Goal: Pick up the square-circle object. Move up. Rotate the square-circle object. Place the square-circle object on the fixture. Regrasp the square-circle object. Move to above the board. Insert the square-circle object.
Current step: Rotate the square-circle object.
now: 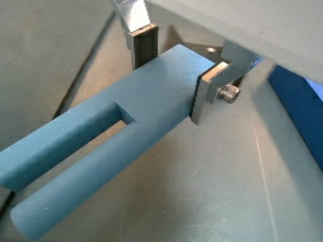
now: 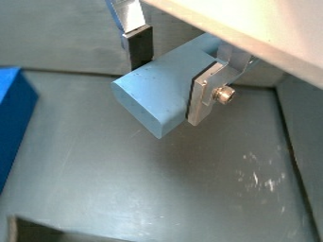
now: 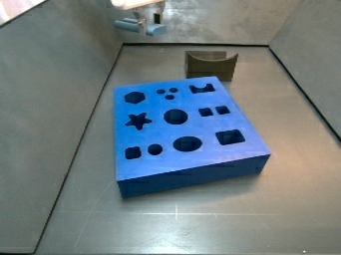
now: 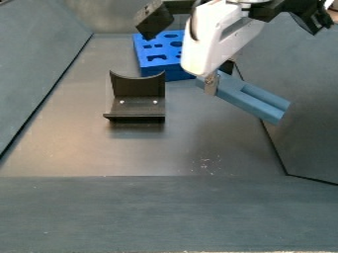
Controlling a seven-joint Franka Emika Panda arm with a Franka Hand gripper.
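Observation:
My gripper [image 1: 175,76] is shut on the square-circle object [image 1: 113,142], a light grey-blue peg with a slot along its far part. In a side view the peg [image 4: 254,99] hangs in the air, tilted down and away from the gripper [image 4: 211,81], to the right of the fixture [image 4: 134,97]. Its squared end [image 2: 158,95] shows between the silver fingers [image 2: 206,92] in a wrist view. The dark U-notched fixture [image 3: 210,63] stands on the floor behind the blue board [image 3: 186,134]. The gripper [image 3: 140,18] is high at the back left there.
Grey walls close in the work area on all sides. The board's edge [image 1: 297,99] shows beside the peg in a wrist view, and its corner [image 2: 10,113] in a wrist view. Bare floor [image 4: 158,158] lies in front of the fixture.

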